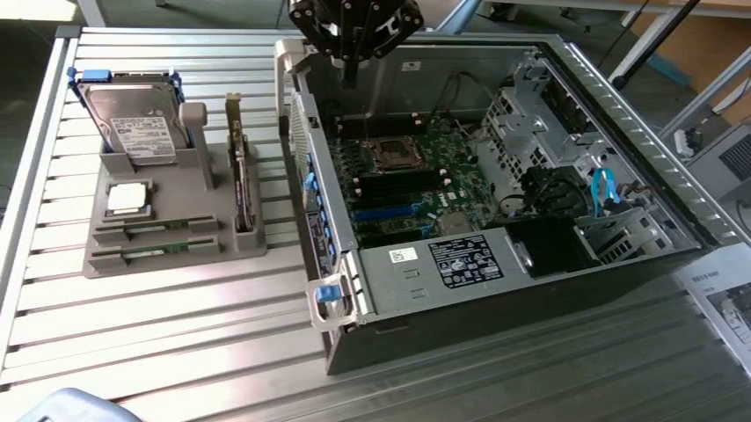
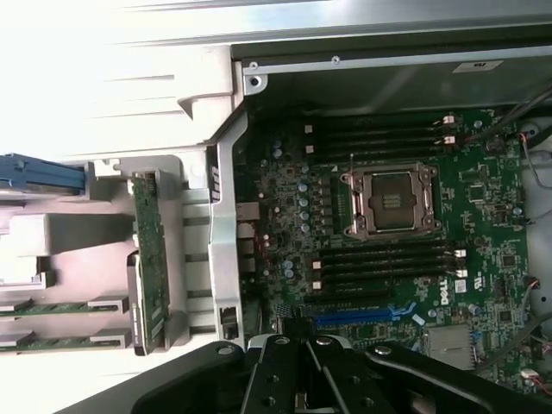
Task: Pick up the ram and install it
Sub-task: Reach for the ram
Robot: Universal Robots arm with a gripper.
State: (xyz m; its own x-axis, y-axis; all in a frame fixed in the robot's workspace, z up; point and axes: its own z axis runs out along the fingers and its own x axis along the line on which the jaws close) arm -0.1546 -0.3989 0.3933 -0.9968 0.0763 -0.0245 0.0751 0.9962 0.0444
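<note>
Two rams lie flat in the front slots of the grey holder [image 1: 105, 264]: one ram [image 1: 155, 230] behind, the other ram [image 1: 150, 256] in front of it. The wrist view shows them as green strips, one ram [image 2: 62, 306] beside the other ram [image 2: 59, 341]. My gripper [image 1: 348, 79] hangs over the back edge of the open computer case [image 1: 657, 149], well away from the holder. Its dark fingers [image 2: 293, 366] are pressed together with nothing between them. Below lies the motherboard [image 2: 285, 185] with black memory slots [image 2: 379, 259] on both sides of the processor socket [image 2: 388, 200].
On the holder stand a silver hard drive with blue rails [image 1: 133, 119] and a tall upright card [image 1: 241, 180]; a small white square part [image 1: 127, 198] lies in front of the hard drive. The case holds a power supply [image 1: 463, 259] and drive cages [image 1: 551, 132]. The slatted metal table [image 1: 176, 352] spreads around.
</note>
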